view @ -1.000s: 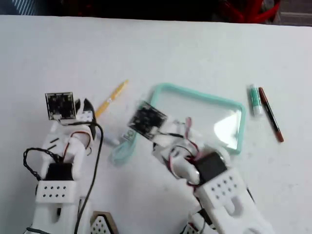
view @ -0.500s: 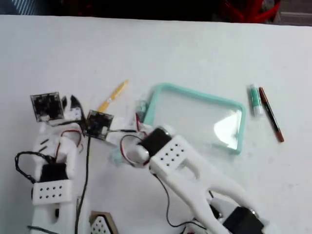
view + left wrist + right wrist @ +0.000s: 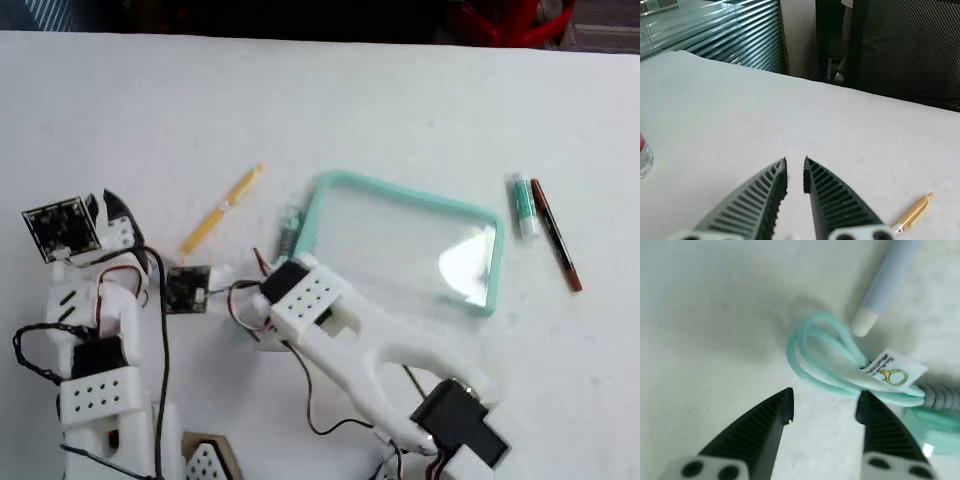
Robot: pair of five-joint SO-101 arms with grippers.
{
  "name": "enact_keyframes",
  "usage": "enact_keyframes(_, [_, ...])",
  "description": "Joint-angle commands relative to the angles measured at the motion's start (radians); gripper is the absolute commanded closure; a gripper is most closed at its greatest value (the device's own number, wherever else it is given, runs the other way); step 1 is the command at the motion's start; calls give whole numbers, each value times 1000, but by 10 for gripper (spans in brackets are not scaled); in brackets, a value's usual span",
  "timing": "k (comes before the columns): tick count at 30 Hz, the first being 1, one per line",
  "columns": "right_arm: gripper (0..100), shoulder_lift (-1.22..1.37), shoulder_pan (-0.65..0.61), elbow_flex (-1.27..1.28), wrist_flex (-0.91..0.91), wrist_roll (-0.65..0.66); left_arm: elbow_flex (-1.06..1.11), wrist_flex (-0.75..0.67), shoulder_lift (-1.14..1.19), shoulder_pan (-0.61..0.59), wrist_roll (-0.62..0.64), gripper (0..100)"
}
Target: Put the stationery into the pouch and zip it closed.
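right gripper is hanging wide apart over the pouch loop, probably lining up a grab; left gripper is moving left, empty, barely apart.

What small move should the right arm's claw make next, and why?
Probably ease the right claw forward and down, then close on the teal loop. Its jaws stand open with the loop just ahead of the tips, so nothing is gripped. Holding the loop would likely steady the pouch.
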Motion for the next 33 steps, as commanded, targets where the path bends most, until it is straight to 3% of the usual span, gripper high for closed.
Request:
enact_keyframes(1, [733,15,-12,-41,-53,46,-5,-29,-2,-24,8,921])
enact_keyframes(6, [819,76,-25,-38,-61,117,-6,-32,-1,-56,9,921])
enact_keyframes(21, [815,47,-15,66,-200,130,-6,-32,-2,-50,9,921])
enact_keyframes(26, [815,47,-16,74,-150,270,-9,-32,-2,-50,9,921])
enact_keyframes(33, [844,90,-38,41,-113,301,-9,-32,-2,-50,9,921])
